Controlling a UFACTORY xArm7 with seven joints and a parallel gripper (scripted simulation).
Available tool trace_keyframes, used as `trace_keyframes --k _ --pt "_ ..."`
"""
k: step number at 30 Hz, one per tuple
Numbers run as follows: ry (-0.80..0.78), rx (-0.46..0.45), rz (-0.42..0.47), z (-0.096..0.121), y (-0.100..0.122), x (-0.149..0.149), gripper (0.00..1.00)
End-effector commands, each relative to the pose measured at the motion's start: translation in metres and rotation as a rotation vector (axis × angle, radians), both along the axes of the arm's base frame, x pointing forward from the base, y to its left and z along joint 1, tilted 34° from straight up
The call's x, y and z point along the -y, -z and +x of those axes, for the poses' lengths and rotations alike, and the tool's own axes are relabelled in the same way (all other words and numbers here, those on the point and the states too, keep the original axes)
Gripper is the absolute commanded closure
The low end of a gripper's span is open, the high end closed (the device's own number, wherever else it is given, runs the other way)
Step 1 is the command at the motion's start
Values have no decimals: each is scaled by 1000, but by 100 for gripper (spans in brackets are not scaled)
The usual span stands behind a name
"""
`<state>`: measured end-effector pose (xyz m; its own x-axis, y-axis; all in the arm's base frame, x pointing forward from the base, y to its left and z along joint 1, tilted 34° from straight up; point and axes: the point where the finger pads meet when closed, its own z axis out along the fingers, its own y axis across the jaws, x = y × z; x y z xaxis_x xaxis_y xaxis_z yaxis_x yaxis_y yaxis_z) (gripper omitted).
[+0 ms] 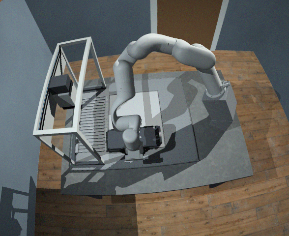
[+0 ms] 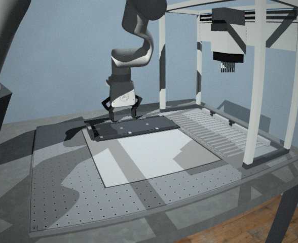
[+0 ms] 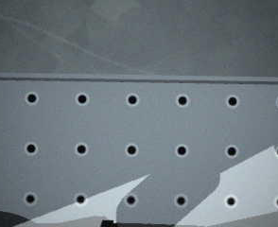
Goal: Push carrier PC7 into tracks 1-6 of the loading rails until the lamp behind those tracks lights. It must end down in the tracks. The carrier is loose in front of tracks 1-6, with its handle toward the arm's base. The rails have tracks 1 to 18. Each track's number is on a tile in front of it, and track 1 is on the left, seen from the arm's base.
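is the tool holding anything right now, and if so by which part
Nothing is held. The tool is fully open, its black fingers pointing down at the far edge of the flat dark rectangular carrier, which lies loose before the rails.

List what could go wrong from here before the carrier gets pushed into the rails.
1. The open gripper stands over the carrier's far long edge, not behind its handle end; pushing from there may skew it.
2. The carrier's front end lies just short of the loading rails; entering crooked, it could ride up on the tracks rather than seat.
3. The frame post stands near the arm's path.
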<state>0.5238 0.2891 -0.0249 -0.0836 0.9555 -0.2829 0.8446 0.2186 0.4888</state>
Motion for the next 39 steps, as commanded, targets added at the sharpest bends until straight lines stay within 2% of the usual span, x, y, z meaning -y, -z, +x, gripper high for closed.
trace_keyframes --k 1,39 --pt "-3 2 3 0 -1 -5 0" --pt "-3 2 3 -2 6 -27 0"
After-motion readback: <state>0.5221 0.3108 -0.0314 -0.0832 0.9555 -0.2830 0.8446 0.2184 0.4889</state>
